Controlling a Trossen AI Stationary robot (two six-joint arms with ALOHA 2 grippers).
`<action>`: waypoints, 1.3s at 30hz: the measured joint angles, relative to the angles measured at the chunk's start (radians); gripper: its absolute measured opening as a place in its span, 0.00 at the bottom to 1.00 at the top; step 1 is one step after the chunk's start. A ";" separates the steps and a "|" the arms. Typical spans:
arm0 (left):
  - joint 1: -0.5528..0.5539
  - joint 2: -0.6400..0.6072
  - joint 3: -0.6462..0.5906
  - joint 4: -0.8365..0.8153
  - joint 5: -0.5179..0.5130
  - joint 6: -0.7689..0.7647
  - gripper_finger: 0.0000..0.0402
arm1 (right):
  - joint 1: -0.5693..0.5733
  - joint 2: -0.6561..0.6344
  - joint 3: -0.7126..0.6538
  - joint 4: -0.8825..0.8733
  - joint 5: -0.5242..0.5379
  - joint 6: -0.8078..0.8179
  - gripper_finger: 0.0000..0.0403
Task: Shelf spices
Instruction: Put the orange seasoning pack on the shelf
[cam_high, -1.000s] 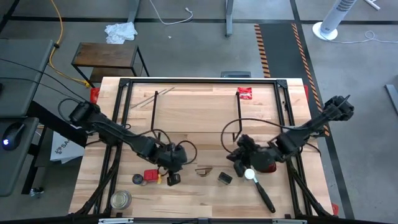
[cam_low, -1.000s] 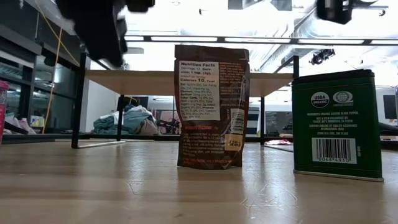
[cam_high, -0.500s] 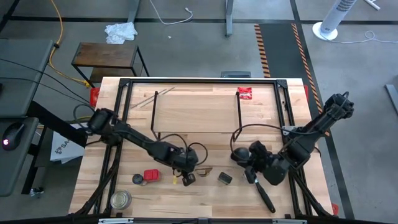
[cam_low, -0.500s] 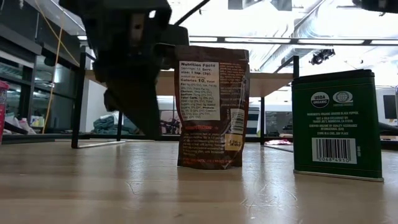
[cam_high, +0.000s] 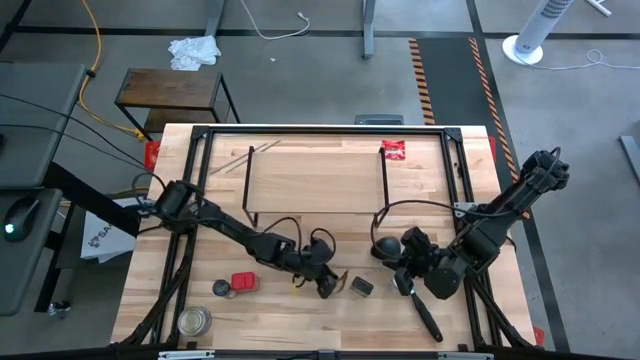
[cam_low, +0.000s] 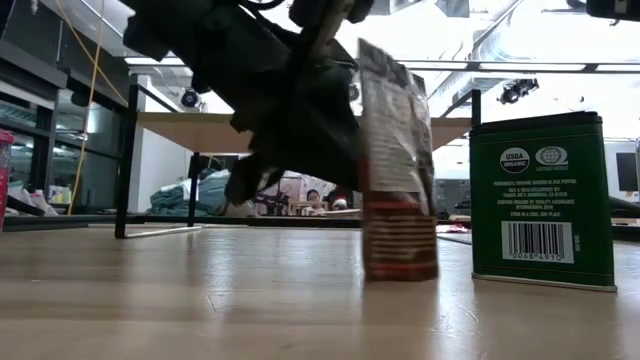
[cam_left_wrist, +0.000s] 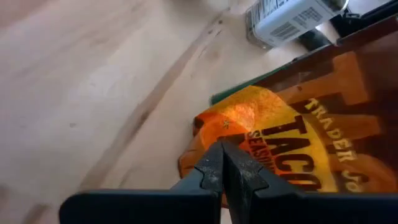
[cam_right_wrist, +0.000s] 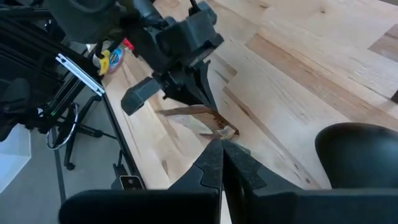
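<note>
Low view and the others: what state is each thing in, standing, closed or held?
Taco seasoning pouch: standing, narrow side toward the low camera.
Green tin: upright, lid on.
Clear glass jar: upright, metal lid on.
Left gripper: shut, at the pouch.
Right gripper: shut, empty.

Glossy brown packet (cam_left_wrist: 311, 130), pale wood table (cam_left_wrist: 93, 81)
</note>
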 joint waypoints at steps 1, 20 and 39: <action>0.000 0.011 0.004 0.001 0.004 -0.011 0.00 | 0.000 0.000 0.000 0.000 0.001 0.000 0.00; 0.048 0.031 0.269 -0.320 0.004 0.259 0.00 | 0.000 0.000 0.000 -0.009 0.029 0.000 0.00; -0.238 -0.532 0.083 -0.800 -0.167 0.194 0.00 | 0.081 0.001 0.000 -0.144 -0.001 0.122 0.00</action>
